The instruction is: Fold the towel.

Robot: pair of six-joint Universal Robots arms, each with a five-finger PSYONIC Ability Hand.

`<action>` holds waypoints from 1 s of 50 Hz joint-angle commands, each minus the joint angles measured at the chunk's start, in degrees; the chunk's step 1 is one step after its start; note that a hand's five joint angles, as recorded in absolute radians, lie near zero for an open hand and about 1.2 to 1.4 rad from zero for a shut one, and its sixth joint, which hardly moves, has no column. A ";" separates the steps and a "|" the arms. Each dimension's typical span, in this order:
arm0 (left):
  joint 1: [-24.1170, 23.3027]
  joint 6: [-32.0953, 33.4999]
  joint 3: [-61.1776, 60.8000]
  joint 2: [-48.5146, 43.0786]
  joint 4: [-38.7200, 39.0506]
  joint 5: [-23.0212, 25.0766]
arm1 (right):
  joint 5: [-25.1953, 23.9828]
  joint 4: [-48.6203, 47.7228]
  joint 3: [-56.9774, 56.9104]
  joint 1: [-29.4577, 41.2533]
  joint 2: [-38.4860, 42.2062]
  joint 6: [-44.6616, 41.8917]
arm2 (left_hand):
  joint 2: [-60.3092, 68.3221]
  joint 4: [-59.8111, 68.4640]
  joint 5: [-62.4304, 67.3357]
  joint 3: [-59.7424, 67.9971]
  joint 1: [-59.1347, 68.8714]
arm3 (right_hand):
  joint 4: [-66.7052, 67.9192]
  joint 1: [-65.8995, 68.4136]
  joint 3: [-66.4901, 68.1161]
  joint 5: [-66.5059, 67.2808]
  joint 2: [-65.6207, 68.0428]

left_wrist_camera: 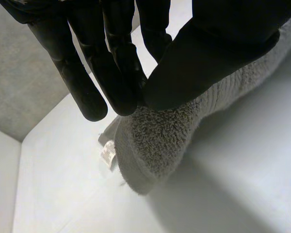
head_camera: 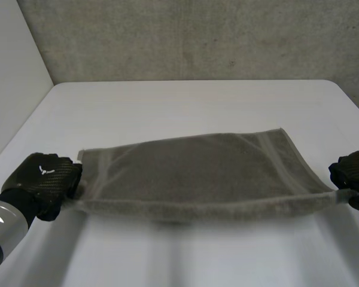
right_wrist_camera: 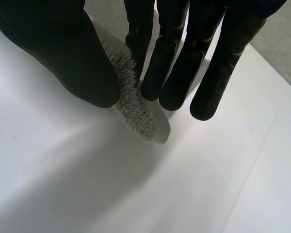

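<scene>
The step in hand looks like the first fold: carrying the near edge of the towel point(head_camera: 197, 170) over to its far edge. To do it well, the left hand point(head_camera: 40, 179) needs a firm pinch. Only a small bit of corner sits between its thumb point(left_wrist_camera: 218, 43) and fingers point(left_wrist_camera: 121, 73), and the thick pile could slip out. Across the middle, the near edge should be taut, so that it does not sag and drag a crease along. The right hand point(head_camera: 354, 172) should rise and travel at the same pace as the left, so the edge lands square on the far one rather than skewed.

At the left, the left hand pinches the towel's near left corner, straight fingers against the thumb. The corner pokes out below the fingertips, over the table point(head_camera: 197, 101), with a small white label point(left_wrist_camera: 107, 153) just beside it on the towel's edge. In the middle, the towel spans from hand to hand. Its near edge seems raised a little, with a shadow under it, and its far edge lies flat on the table. At the right, the right hand pinches the near right corner in the same way, thumb against fingers. The tip of that corner sticks out past them, close above the table.
</scene>
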 commanded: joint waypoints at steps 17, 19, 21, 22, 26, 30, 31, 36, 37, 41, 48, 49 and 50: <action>0.08 0.16 14.85 -31.45 24.74 0.84 | 12.62 -25.65 -26.79 19.69 31.03 14.51 | 10.14 10.24 10.37 10.28 11.09 | 11.39 20.01 11.81 16.56 12.62; -0.01 0.16 16.45 -33.85 26.25 0.66 | 13.42 -29.01 -28.12 20.84 32.54 16.19 | 10.14 10.24 10.37 10.28 11.09 | 11.39 20.01 11.81 16.56 12.62; -0.18 0.07 19.95 -38.57 29.75 0.40 | 13.94 -36.36 -29.96 22.24 35.69 19.78 | 10.14 10.24 10.37 10.28 11.09 | 11.39 20.01 11.81 16.56 12.62; -0.18 0.07 19.96 -38.59 29.76 0.40 | 13.94 -36.40 -29.97 22.25 35.71 19.79 | 10.14 10.24 10.37 10.28 11.09 | 11.39 20.01 11.81 16.56 12.62; -0.44 0.16 25.40 -44.90 32.66 -0.83 | 19.02 -43.94 -33.91 23.91 40.61 21.38 | 10.14 10.24 10.37 10.28 11.09 | 11.39 20.01 11.81 16.56 12.62; -0.53 0.16 28.67 -48.26 32.93 -2.59 | 21.68 -45.89 -36.74 25.94 43.88 21.29 | 10.14 10.24 10.37 10.28 11.09 | 11.39 20.01 11.81 16.56 12.62; -0.53 0.25 30.06 -49.57 33.02 -3.46 | 22.46 -46.15 -38.22 26.46 45.71 21.29 | 10.14 10.24 10.37 10.28 11.09 | 11.39 20.01 11.81 16.56 12.62; -0.62 0.25 32.53 -51.77 33.10 -4.61 | 23.35 -46.24 -42.44 26.82 50.28 20.50 | 10.14 10.24 10.37 10.28 11.09 | 11.39 20.01 11.81 16.56 12.62; -0.62 0.25 32.79 -52.21 33.19 -4.53 | 23.44 -46.24 -43.58 26.82 51.60 19.98 | 10.14 10.24 10.37 10.28 11.09 | 11.39 20.01 11.81 16.56 12.62; -0.79 0.34 32.88 -52.83 33.45 -4.35 | 23.52 -46.24 -45.69 26.91 53.71 19.09 | 10.14 10.24 10.37 10.28 11.09 | 11.39 20.01 11.81 16.56 12.62; -2.99 0.78 32.62 -53.45 35.83 -4.44 | 26.67 -45.98 -48.17 27.70 55.75 18.65 | -59.47 -59.37 -59.25 -59.34 -58.53 | -58.61 -49.99 -58.19 -53.44 -57.38; -3.43 1.21 32.36 -53.18 36.35 -4.35 | 26.69 -45.98 -48.16 27.70 55.75 18.65 | -59.86 -59.76 -59.63 -59.72 -58.91 | -58.61 -49.99 -58.19 -53.44 -57.38; -3.78 2.26 32.01 -52.75 36.88 -4.44 | 27.82 -45.98 -48.16 28.13 55.22 18.65 | -59.86 -59.76 -59.63 -59.72 -58.91 | -58.61 -49.99 -58.19 -53.44 -57.38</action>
